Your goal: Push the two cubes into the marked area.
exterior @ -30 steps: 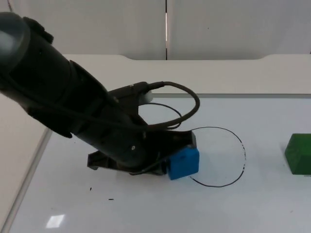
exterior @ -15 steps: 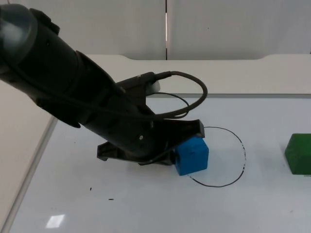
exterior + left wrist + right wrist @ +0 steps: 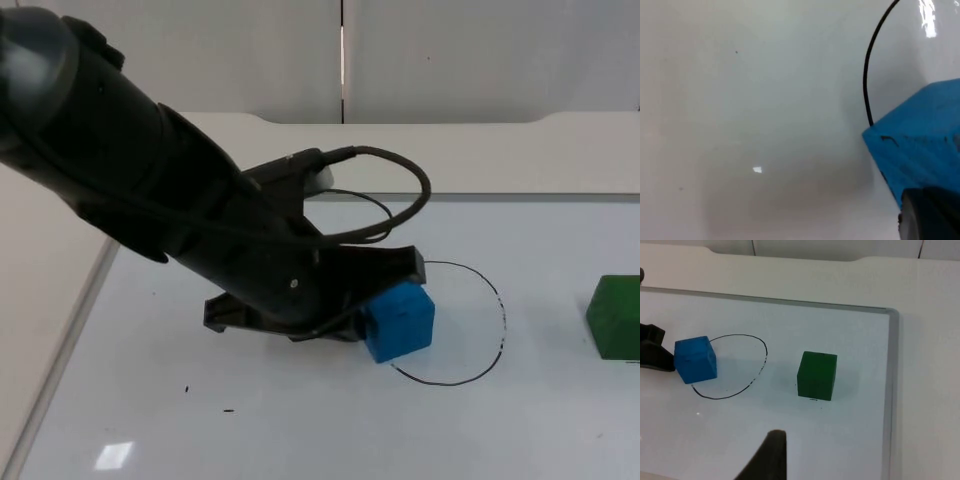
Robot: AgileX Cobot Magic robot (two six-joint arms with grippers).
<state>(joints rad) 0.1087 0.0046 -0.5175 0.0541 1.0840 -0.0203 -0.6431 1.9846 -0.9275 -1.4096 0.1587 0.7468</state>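
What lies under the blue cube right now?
The blue cube sits on the white board, straddling the near-left edge of the black drawn circle. The line beneath it is covered. The left gripper presses its left side.

Left hand (image 3: 375, 300) presses blue cube (image 3: 400, 321) across circle line (image 3: 497, 305).

Left cube (image 3: 400, 321) on circle's (image 3: 497, 320) left edge, right cube (image 3: 614, 316) outside it

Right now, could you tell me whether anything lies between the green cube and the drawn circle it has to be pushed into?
Nothing visible does. The green cube stands on bare whiteboard beside the drawn circle. The blue cube sits on the circle's far edge, with the left tool against it, well off the green cube's path.
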